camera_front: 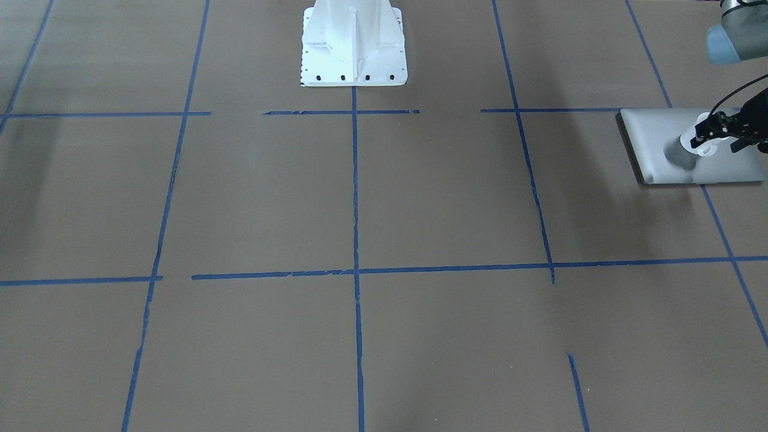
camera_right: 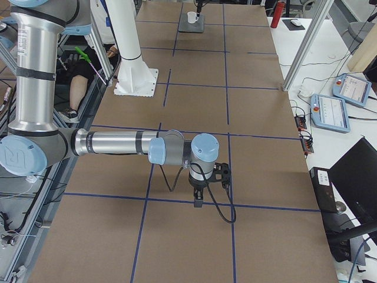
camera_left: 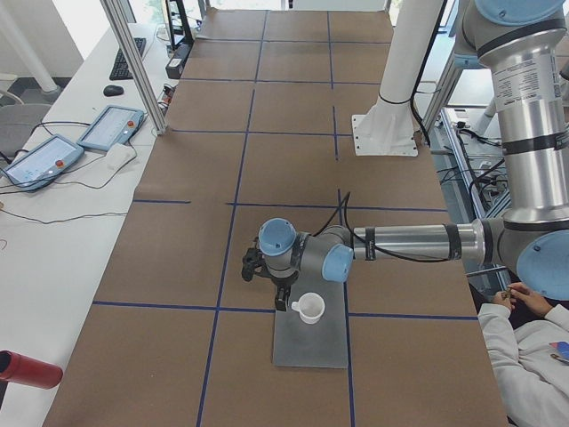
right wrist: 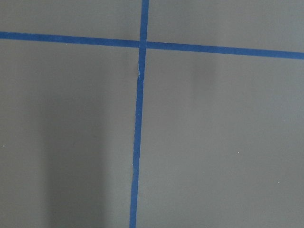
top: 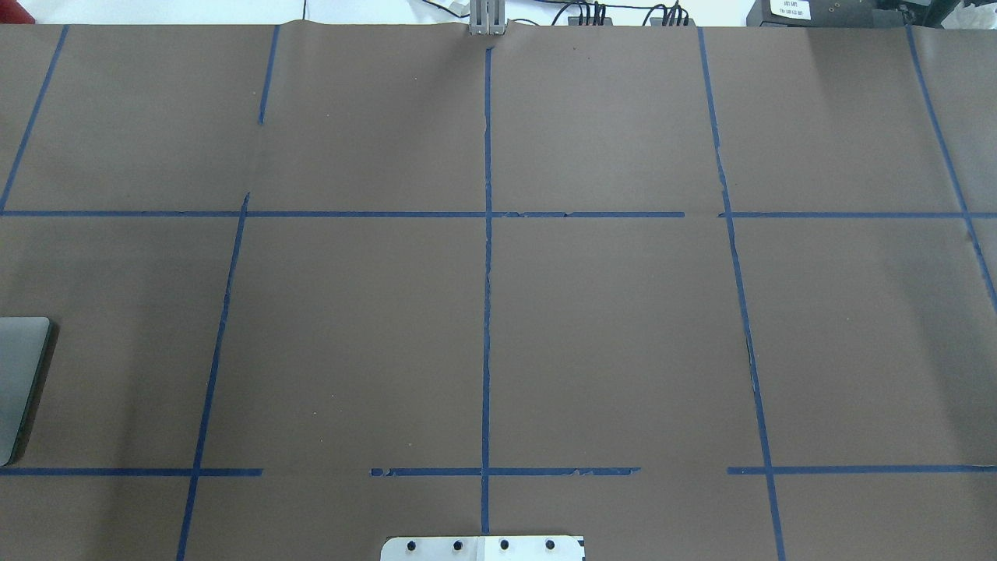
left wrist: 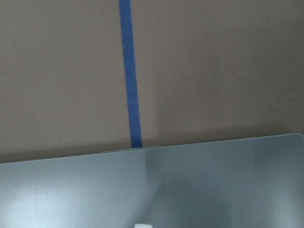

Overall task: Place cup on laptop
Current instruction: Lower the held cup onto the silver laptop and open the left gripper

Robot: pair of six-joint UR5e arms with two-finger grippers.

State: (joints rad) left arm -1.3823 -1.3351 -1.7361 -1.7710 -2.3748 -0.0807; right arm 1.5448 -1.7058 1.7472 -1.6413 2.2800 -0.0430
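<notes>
The silver-grey laptop [camera_front: 666, 129] lies flat at the table's end on my left side. It also shows in the overhead view [top: 19, 382], the exterior left view [camera_left: 311, 347] and the left wrist view [left wrist: 190, 185]. The small white cup [camera_front: 707, 147] is upright over the laptop's middle, at or just above the lid [camera_left: 310, 308]. My left gripper [camera_front: 714, 139] is at the cup's rim, but I cannot tell whether it is open or shut. My right gripper [camera_right: 198, 202] hangs over bare table far from both, and I cannot tell whether it is open or shut.
The white robot base [camera_front: 354, 48] stands at the table's robot-side edge. Blue tape lines [camera_front: 355, 210] grid the brown table. A side bench with tablets [camera_left: 111, 124] and a red cylinder [camera_left: 27, 369] runs along the far side. A seated person [camera_left: 533, 356] is near the laptop's end.
</notes>
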